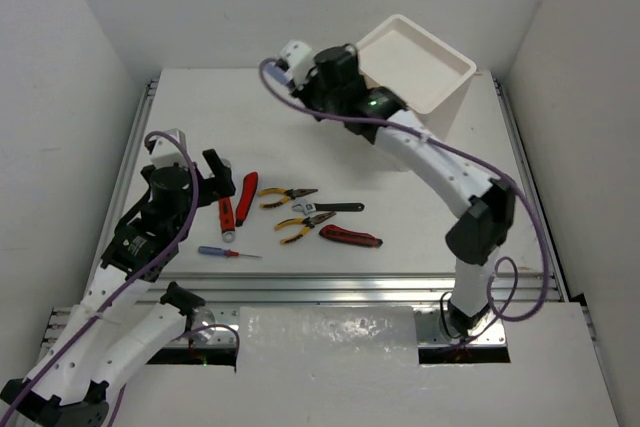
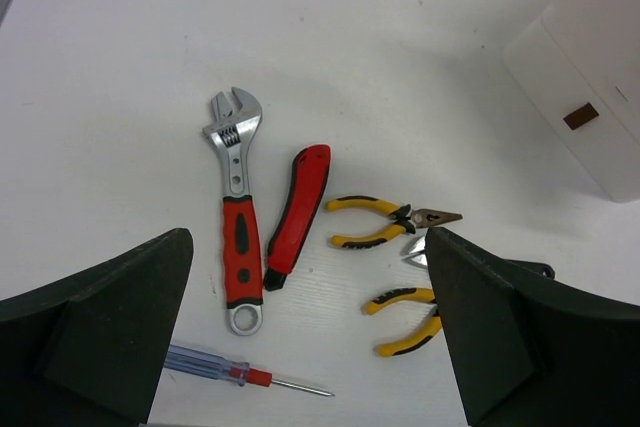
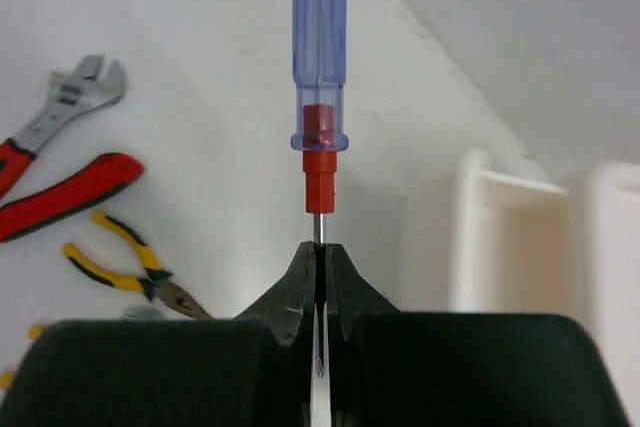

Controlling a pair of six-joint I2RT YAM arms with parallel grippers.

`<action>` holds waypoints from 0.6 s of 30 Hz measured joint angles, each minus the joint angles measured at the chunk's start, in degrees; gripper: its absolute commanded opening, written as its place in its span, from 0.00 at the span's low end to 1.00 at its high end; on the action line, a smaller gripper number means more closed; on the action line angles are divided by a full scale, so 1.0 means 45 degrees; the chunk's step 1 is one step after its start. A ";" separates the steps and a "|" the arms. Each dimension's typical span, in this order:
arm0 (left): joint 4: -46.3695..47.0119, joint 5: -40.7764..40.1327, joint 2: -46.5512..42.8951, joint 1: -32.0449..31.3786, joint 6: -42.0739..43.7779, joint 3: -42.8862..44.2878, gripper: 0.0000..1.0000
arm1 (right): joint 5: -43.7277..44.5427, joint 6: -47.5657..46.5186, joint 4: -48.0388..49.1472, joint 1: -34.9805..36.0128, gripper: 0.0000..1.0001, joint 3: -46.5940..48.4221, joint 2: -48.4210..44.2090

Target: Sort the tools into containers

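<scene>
My right gripper [image 3: 320, 247] is shut on the metal shaft of a blue-handled screwdriver [image 3: 319, 37], held in the air just left of the white container [image 1: 415, 62]. The container's rim also shows in the right wrist view [image 3: 480, 187]. My left gripper [image 2: 308, 287] is open and empty, above the tools lying on the table. These are a red-handled wrench [image 2: 238, 227], a red utility knife [image 2: 298, 215], two yellow pliers [image 2: 385, 222] [image 2: 410, 317] and a second blue screwdriver [image 2: 225, 372]. A black-handled wrench [image 1: 330, 208] and another utility knife [image 1: 350, 237] lie to their right.
The table has metal rails along its left, right and near edges [image 1: 330, 287]. White walls close in the back and sides. The container's front with a dark red tab [image 2: 580, 115] shows at the far right of the left wrist view.
</scene>
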 measured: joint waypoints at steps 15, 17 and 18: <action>-0.1443 -0.1651 0.1098 0.0306 -0.2001 0.0408 1.00 | -0.0393 -0.0306 -0.2453 -0.4716 0.12 -0.1647 -0.2375; -0.1817 -0.2011 0.1137 0.0316 -0.2846 0.0466 1.00 | -0.0510 -0.0306 -0.2569 -0.4813 0.25 -0.1836 -0.2244; -0.2055 -0.2157 0.1166 0.0316 -0.3283 0.0505 1.00 | -0.0583 -0.0287 -0.2618 -0.4823 0.33 -0.1914 -0.2220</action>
